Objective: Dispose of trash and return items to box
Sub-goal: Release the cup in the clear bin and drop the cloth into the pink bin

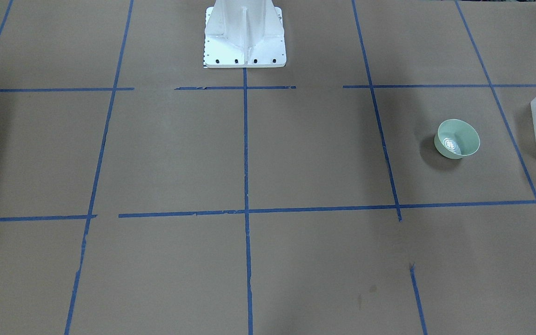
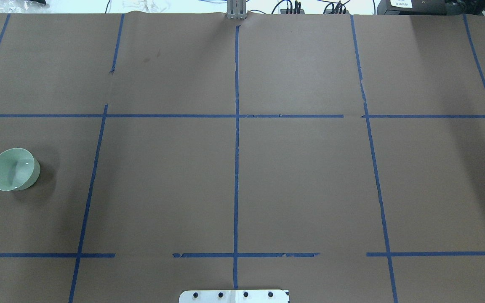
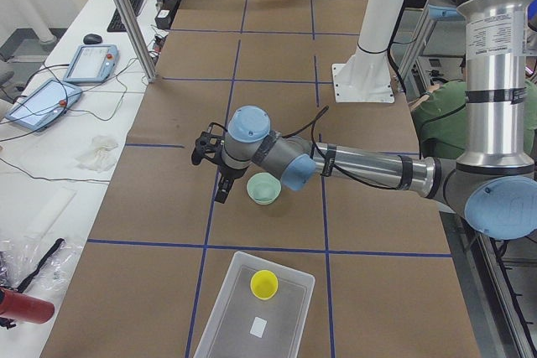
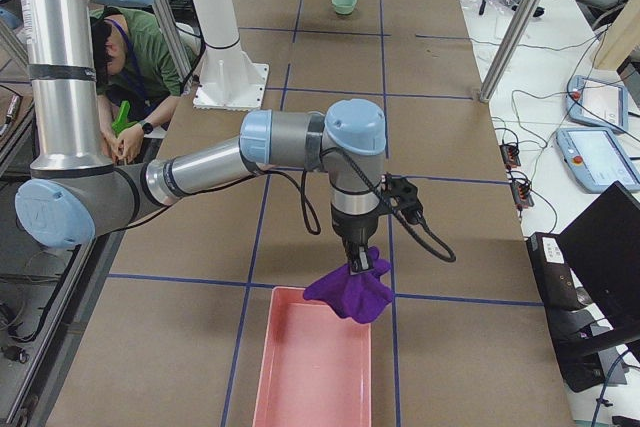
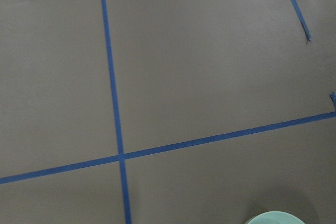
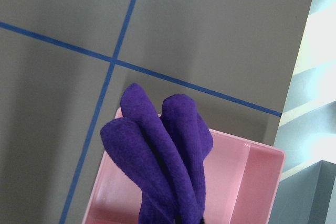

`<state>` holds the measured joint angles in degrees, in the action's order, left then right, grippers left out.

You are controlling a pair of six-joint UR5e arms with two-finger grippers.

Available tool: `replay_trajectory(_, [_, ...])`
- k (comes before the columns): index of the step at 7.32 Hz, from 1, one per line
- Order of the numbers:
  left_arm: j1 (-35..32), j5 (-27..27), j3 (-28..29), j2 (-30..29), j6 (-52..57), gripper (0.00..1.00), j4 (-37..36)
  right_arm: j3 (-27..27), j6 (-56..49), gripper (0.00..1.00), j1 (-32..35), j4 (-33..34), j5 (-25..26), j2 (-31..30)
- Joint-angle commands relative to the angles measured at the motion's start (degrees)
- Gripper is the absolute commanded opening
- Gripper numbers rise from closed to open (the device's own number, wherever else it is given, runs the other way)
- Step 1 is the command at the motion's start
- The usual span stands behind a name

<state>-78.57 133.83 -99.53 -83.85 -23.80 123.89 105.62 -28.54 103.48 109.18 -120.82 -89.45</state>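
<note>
The pale green bowl (image 1: 457,138) stands upright on the brown table, at the far left of the overhead view (image 2: 14,169); its rim shows at the bottom of the left wrist view (image 5: 275,219). The yellow cup (image 3: 265,283) lies inside the frosted box (image 3: 289,324) at the table's left end. My left gripper (image 3: 220,190) hangs just beside the bowl, and I cannot tell whether it is open. My right gripper (image 4: 355,265) is shut on a purple cloth (image 6: 163,156) and holds it over the near end of a pink bin (image 4: 310,387).
The white robot base (image 1: 244,42) stands at the table's middle edge. Blue tape lines grid the table. A person in green (image 4: 130,77) crouches behind the robot. Tablets and cables lie on the side bench (image 3: 88,60).
</note>
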Motion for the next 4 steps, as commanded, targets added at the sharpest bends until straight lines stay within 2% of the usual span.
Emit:
replay_trajectory(1, [5.2,-0.8,2.4,1.7,-6.3,1.00,7.1,-7.7,-0.1,0.99,1.1,-12.6,-0.2,-5.3])
replay_trajectory(3, [7.9,-1.9,2.9,2.8,-7.5,0.99,8.5,-8.8,0.1,1.00,1.6,-13.8,-1.3,-7.0])
replay_trajectory(4, [11.0,-4.5,5.0,2.8,-11.3,0.98,12.6,-8.2,0.1,1.00,1.6,-14.0,-3.5,-7.7])
